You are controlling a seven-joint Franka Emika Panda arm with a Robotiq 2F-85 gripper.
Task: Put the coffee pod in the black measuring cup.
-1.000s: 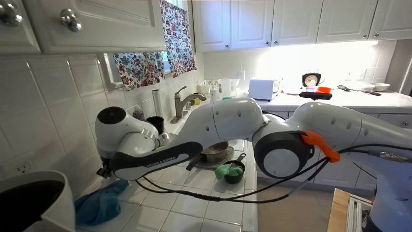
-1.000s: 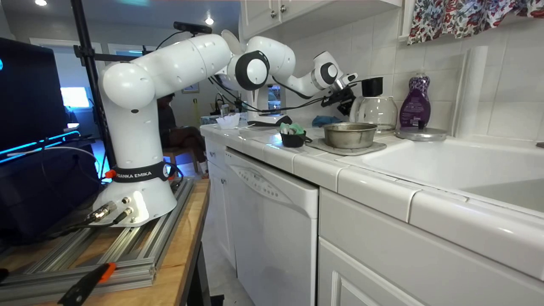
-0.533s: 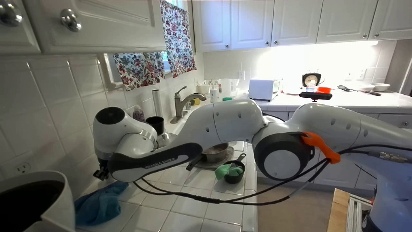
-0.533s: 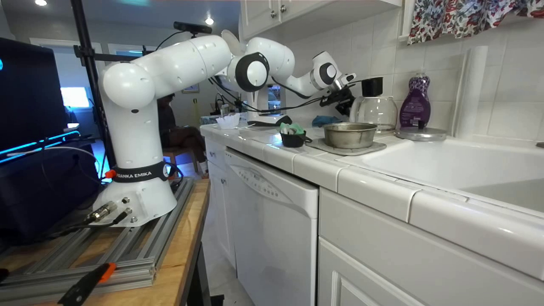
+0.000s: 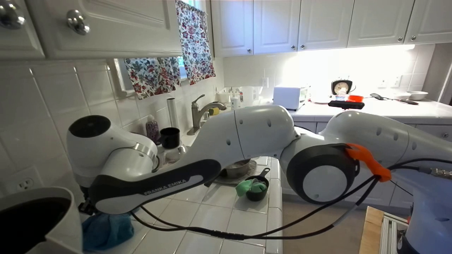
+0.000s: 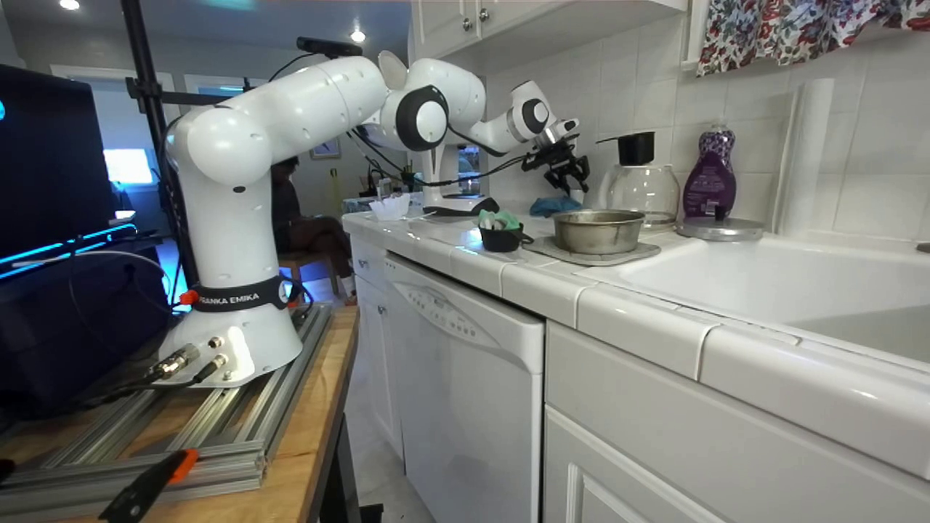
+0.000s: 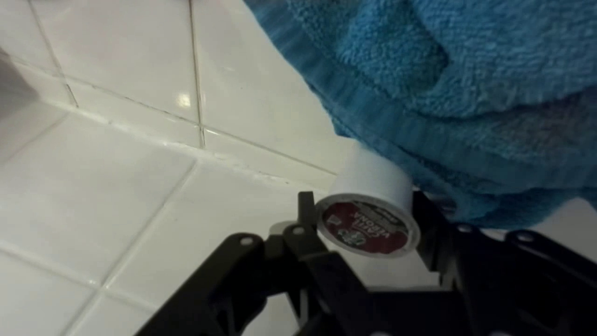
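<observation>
Apart from the glass carafe, the end effector clasps the coffee pod by its sides, presumably leaving its base free to enter the black measuring cup atop that carafe.

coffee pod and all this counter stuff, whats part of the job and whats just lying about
Part of the job:
gripper
Caffè Verona coffee pod, between its fingers
upper black cup atop the glass carafe, or lower black cup holding green cloth; unclear which is the measuring cup

Just lying about:
blue towel
glass carafe
green cloth
metal saucepan
metal lid
purple bottle
</observation>
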